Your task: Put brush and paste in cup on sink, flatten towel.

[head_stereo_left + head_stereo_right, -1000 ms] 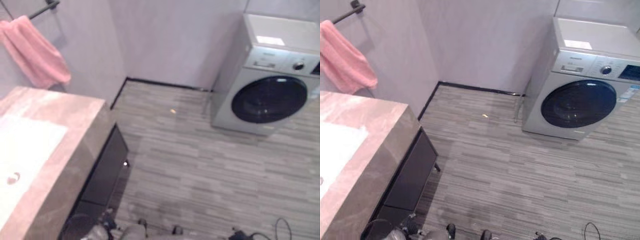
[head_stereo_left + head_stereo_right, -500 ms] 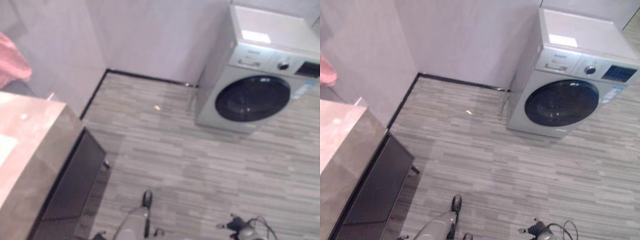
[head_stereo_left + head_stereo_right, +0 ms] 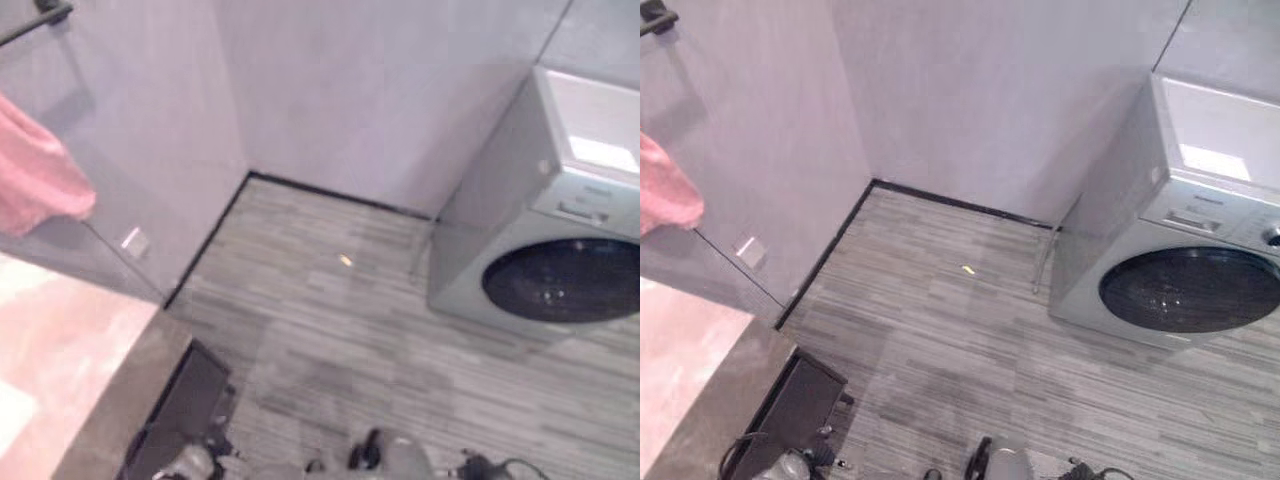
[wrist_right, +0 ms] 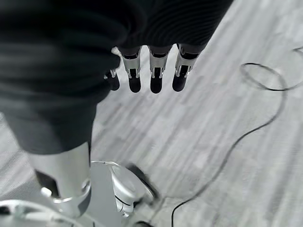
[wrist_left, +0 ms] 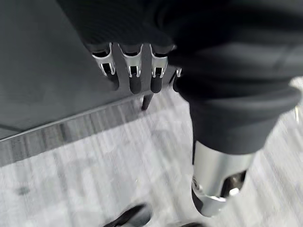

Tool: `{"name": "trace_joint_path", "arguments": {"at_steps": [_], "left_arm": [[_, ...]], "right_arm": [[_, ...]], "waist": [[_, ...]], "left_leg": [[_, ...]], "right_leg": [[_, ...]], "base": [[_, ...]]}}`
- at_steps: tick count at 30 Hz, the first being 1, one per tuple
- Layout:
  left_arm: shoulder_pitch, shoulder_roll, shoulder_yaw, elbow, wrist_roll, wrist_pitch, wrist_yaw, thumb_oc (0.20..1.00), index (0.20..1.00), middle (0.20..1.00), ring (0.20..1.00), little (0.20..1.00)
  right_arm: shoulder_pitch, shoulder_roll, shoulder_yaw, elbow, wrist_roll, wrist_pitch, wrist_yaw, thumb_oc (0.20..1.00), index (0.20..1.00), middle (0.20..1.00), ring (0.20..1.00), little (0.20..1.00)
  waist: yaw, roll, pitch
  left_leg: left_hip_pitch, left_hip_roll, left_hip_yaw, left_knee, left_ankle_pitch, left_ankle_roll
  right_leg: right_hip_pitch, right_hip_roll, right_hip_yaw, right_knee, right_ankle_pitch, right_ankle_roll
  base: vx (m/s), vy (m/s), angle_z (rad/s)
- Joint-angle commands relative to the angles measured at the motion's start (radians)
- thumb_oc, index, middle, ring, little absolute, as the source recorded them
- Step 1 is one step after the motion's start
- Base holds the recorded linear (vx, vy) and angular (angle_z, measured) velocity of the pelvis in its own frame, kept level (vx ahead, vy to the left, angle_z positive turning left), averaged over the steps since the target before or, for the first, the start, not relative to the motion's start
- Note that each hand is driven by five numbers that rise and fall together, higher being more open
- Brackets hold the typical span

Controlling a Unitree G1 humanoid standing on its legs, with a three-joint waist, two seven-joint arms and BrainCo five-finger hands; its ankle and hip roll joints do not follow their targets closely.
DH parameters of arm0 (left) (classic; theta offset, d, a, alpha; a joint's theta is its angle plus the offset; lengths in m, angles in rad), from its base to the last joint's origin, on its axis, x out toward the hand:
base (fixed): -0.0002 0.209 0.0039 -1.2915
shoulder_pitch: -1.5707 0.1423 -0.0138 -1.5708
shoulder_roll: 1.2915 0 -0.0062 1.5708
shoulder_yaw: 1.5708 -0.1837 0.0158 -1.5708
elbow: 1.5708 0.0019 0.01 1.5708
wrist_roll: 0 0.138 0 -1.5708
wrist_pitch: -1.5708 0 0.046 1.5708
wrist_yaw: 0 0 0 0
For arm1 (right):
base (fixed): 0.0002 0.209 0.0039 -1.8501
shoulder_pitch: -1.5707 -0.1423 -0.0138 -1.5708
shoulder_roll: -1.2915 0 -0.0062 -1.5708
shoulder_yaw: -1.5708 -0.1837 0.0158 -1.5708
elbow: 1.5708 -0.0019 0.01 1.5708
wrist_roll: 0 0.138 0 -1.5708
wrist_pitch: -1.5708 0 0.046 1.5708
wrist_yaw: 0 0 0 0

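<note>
At nine o'clock in my head view the pink towel (image 3: 35,185) hung bunched against the wall below a dark rail (image 3: 35,18), with the stone counter (image 3: 70,370) at seven o'clock beneath it. A small yellow scrap (image 3: 967,269) lay on the striped floor (image 3: 940,330) near centre. The washing machine (image 3: 1185,260) stood at three o'clock. My left hand (image 5: 135,71) hung down by the dark cabinet (image 5: 42,71), fingers relaxed and empty. My right hand (image 4: 151,71) dangled over bare floor, fingers straight, holding nothing.
</note>
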Motion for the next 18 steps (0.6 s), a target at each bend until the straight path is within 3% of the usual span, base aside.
{"name": "trace_joint_path", "arguments": {"at_steps": [1, 5, 10, 18], "left_arm": [[-0.001, 0.031, 0.019, 0.023, 0.006, -0.015, 0.003, 1.000, 1.000, 1.000, 1.000, 1.000], [0.008, 0.017, 0.013, 0.045, 0.016, -0.010, -0.003, 1.000, 1.000, 1.000, 1.000, 1.000], [0.032, 0.014, 0.022, 0.032, -0.002, -0.005, -0.008, 1.000, 1.000, 1.000, 1.000, 1.000], [0.051, 0.040, 0.043, 0.033, -0.018, -0.005, 0.007, 1.000, 1.000, 1.000, 1.000, 1.000]], "right_arm": [[-0.001, -0.001, -0.005, 0.025, 0.013, 0.002, -0.009, 1.000, 1.000, 1.000, 1.000, 1.000], [0.016, 0.005, -0.006, 0.045, 0.004, 0.003, -0.003, 1.000, 1.000, 1.000, 1.000, 1.000], [0.045, -0.038, -0.049, 0.076, 0.006, 0.012, -0.015, 1.000, 1.000, 1.000, 1.000, 1.000], [-0.003, -0.089, -0.081, 0.016, 0.080, -0.014, -0.031, 1.000, 1.000, 1.000, 1.000, 1.000]], "waist": [[0.008, -0.041, -0.006], [-0.015, -0.053, -0.019], [-0.024, -0.062, -0.052], [-0.008, -0.084, -0.063]], "left_leg": [[-0.114, 0.033, -0.001, 0.044, 0.029, -0.008], [-0.076, 0.051, -0.036, 0.063, 0.017, -0.028], [-0.066, 0.102, -0.088, 0.166, 0.061, -0.085], [-0.069, 0.137, -0.112, 0.221, 0.115, -0.110]], "right_leg": [[0.153, 0.011, 0.184, -0.313, 0.156, 0.132], [0.174, 0.041, 0.223, -0.269, 0.152, 0.119], [0.236, 0.079, 0.150, -0.252, 0.078, 0.066], [0.268, 0.111, 0.120, -0.219, 0.018, 0.031]], "base": [[0.42, -0.052, 0.44], [0.46, -0.128, 0.64], [0.44, -0.197, 0.57], [0.28, -0.178, 0.15]]}}
